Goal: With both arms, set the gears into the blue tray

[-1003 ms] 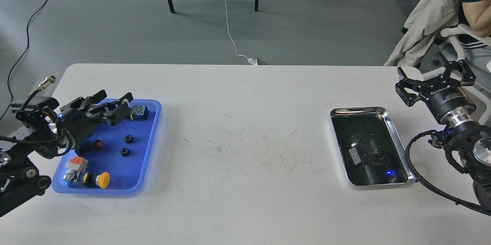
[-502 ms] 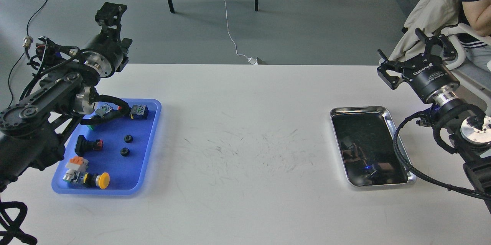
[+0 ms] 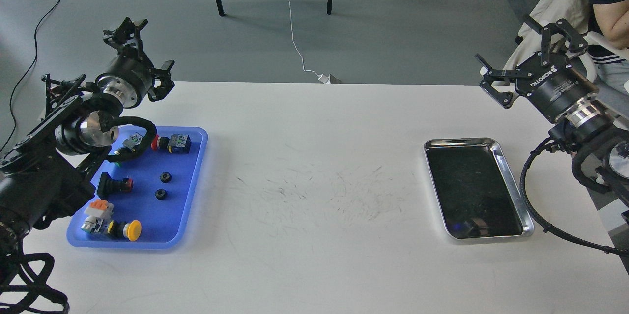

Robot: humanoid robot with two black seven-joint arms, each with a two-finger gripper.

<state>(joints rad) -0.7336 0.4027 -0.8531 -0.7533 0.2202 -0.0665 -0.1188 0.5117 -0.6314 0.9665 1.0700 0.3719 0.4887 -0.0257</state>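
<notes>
Both arms have lifted up and away, fingers wide, holding nothing. Two gears (image 3: pixel 165 177) (tiny black wheels) lie in the blue tray (image 3: pixel 194 181). Keep both arms high, clear of the tray.

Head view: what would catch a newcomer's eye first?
The blue tray at the table's left, holding coloured push-button switches and two gears. At right lies a silver tray, seemingly empty. Both tools, left and right, are raised and open.
</notes>
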